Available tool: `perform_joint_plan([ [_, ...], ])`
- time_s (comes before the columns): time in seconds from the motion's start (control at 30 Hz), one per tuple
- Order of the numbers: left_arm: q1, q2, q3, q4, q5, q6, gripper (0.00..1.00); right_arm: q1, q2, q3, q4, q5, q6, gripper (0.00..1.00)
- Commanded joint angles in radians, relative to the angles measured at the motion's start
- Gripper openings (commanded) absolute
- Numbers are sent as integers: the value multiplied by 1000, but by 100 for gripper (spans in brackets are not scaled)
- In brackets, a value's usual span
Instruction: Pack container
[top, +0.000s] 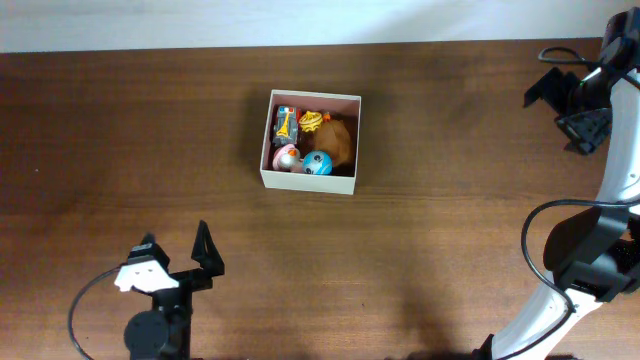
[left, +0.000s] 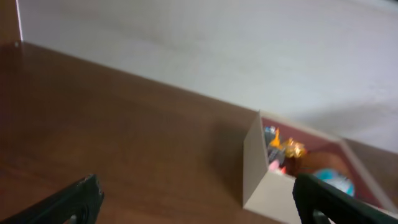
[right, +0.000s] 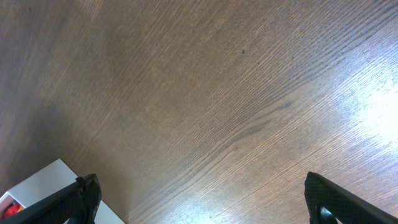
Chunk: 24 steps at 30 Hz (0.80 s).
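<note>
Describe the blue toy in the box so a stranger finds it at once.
Near the middle of the wooden table stands a cream-walled cardboard box. Against its wall nearest the robot lies a round toy, beside a pinkish one. It alone is bright blue.

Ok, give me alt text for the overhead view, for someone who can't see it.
A square, lidless cardboard container sits in the middle of a dark wooden table, holding several small colourful toys, including a blue ball. The left tool is at lower left and the right tool at upper right, both open, empty and well clear of it.
</note>
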Motion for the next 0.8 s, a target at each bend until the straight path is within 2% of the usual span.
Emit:
perform_joint_plan([
  [0.0, 6, -11, -54, 0, 6, 20, 100, 5, -9, -4, 0, 10, 1, 99],
  [0.17, 6, -11, -58, 3, 46, 143, 100, 5, -9, -4, 0, 11, 1, 99],
  [0.77, 6, -10, -58, 5, 44, 143, 100, 5, -9, -4, 0, 10, 1, 98],
])
